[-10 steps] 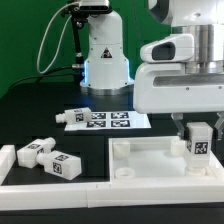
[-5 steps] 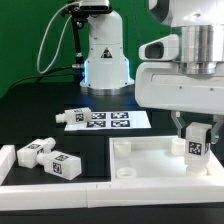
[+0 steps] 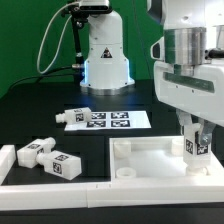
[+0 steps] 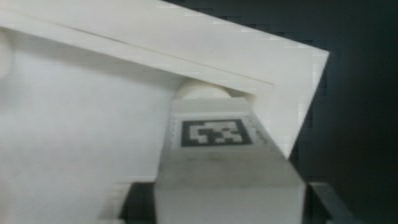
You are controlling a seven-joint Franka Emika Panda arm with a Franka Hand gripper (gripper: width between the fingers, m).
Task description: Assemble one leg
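My gripper (image 3: 196,131) is shut on a leg (image 3: 197,143), a small white block with a black-and-white tag, held upright. The leg stands at the near right corner of the wide white tray-like panel (image 3: 150,160), its lower end at or just above the panel. In the wrist view the leg (image 4: 221,150) fills the space between my dark fingers (image 4: 322,205) and points at a corner post of the panel (image 4: 107,110); whether it touches is hidden. Two more legs (image 3: 50,158) lie at the exterior view's left, and another leg (image 3: 70,118) lies by the marker board.
The marker board (image 3: 108,120) lies flat behind the panel. A white rim piece (image 3: 10,165) borders the table's front left. The arm's white base (image 3: 103,55) stands at the back with a black cable beside it.
My wrist has turned about its vertical axis, so the broad white body now faces narrower. The leg in my grip has stayed over the panel's right corner.
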